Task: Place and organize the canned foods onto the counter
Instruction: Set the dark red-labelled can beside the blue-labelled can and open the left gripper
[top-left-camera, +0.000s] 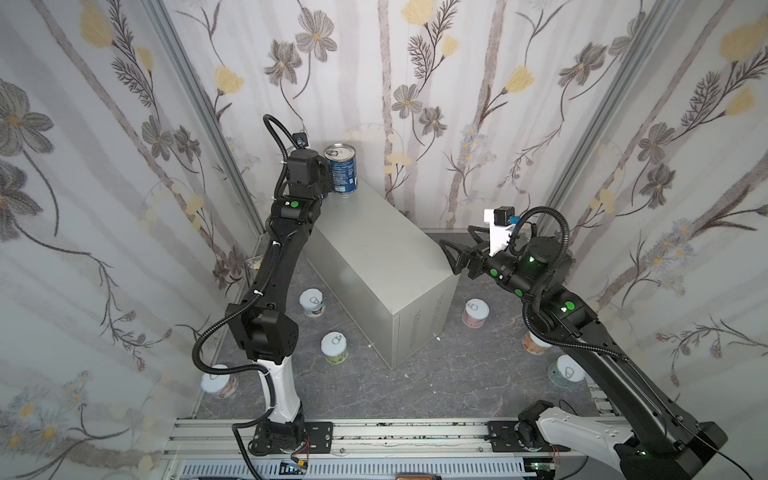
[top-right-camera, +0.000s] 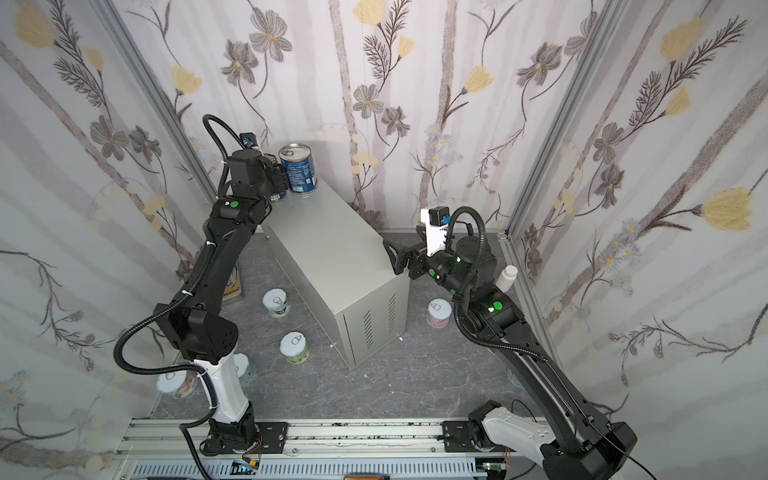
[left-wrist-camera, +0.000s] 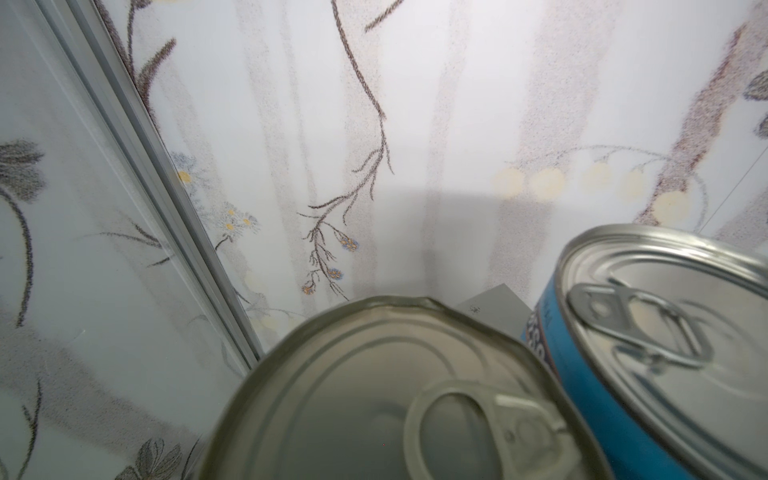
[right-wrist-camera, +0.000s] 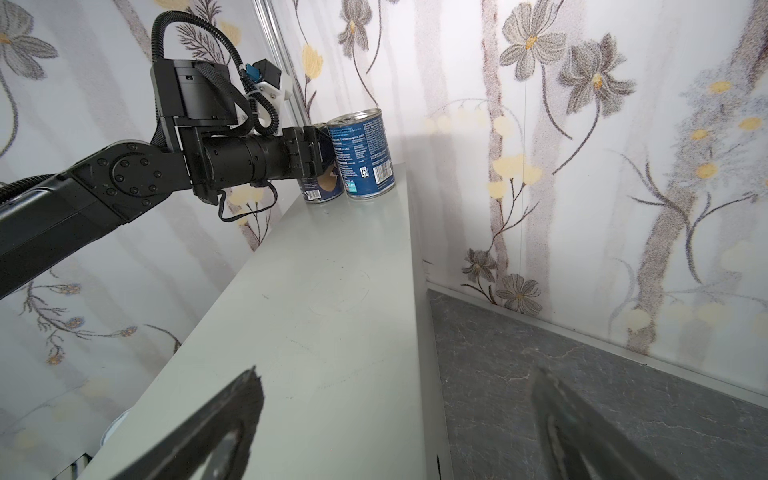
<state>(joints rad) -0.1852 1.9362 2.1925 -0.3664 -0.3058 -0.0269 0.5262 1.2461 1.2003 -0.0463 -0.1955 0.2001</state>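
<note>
My worktop is a light grey metal box with vent slits on its near end. I see two tall blue-labelled cans upright at its far corner, the plain-view can just beside the half-hidden can. On the floor, short pale-lidded cans stand upright: the white-green can, green can, pink can, orange can, teal can and corner can.

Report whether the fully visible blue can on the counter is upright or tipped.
Upright: the blue can stands on its base on the counter, pull-tab lid facing up.
</note>
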